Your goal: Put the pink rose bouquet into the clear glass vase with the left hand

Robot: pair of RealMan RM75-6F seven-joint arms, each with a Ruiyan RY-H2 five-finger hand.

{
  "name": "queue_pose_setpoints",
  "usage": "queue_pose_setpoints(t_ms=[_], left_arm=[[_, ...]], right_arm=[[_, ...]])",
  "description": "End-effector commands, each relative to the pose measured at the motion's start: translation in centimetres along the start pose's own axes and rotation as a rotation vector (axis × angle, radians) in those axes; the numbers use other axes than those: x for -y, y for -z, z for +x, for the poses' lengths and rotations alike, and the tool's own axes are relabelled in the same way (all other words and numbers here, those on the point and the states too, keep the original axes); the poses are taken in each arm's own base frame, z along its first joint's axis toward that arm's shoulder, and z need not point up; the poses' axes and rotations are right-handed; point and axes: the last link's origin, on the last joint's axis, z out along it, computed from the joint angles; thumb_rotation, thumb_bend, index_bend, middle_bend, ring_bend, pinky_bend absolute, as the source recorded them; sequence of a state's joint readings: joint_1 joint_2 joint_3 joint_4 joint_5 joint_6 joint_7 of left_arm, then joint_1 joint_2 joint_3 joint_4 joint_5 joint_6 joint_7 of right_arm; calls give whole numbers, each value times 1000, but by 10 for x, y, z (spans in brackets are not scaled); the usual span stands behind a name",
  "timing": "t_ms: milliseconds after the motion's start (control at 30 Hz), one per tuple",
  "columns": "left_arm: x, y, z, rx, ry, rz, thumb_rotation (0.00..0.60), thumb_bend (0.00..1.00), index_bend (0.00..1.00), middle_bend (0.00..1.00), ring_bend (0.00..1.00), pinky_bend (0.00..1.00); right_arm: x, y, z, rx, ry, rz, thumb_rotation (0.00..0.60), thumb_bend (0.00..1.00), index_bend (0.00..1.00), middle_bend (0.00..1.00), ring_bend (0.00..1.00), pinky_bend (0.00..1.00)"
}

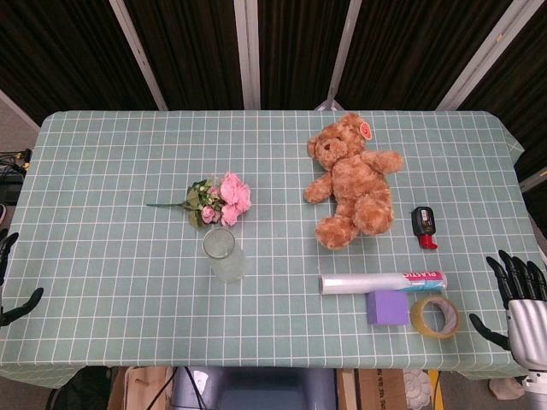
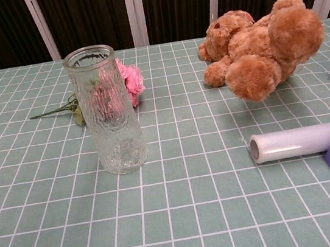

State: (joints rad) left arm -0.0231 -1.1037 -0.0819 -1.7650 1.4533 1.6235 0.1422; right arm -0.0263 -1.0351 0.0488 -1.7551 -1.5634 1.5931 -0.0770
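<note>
Head view showed a green checked tablecloth before dark curtains; both the left hand and the right hand had fingers spread wide, holding nothing.

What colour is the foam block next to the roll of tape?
The foam block beside the tape roll is purple, clearest in the head view.

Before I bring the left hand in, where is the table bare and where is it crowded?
Bare cloth runs from the left hand to the bouquet and vase; the far left corner is bare too. Crowded: near right, where the film roll, purple block and tape cluster below the teddy bear.
</note>
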Motion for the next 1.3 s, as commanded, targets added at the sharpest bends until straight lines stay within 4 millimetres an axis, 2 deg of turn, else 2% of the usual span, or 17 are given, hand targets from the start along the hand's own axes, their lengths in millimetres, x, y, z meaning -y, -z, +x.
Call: queue_pose_setpoints(t_ms=[33,400,600,700,867,1000,1100,1300], left_arm=[[0,0,-1,11,-1,2,600,296,98,30,0,0],[-3,2,1,9,23,-13,600,296,98,31,0,0],[0,-16,-8,-56,-50,12,600,293,94,37,0,3],[0,-25,-16,-20,-66,1,600,273,81,35,0,10],[-2,-56,-17,46,-88,-24,600,250,78,32,0,10],[-14,-86,-13,77,-100,-51,600,242,78,33,0,10],[-28,-116,-13,107,-130,-66,600,222,76,33,0,10],[-71,-155,-23,193,-149,-124,600,208,74,33,0,10]], right_arm=[[0,0,-1,5,3,0,600,221,100,56,0,0],[3,-1,-6,28,9,10,600,220,101,56,0,0],[5,1,-4,22,2,14,600,221,100,56,0,0],[5,3,-3,12,0,9,600,220,100,56,0,0],[5,3,-3,11,2,3,600,221,100,56,0,0],[4,1,-4,15,4,-7,600,220,100,56,0,0],[4,1,-4,14,8,-13,600,221,100,56,0,0],[5,0,-7,27,18,-20,600,221,100,57,0,0]])
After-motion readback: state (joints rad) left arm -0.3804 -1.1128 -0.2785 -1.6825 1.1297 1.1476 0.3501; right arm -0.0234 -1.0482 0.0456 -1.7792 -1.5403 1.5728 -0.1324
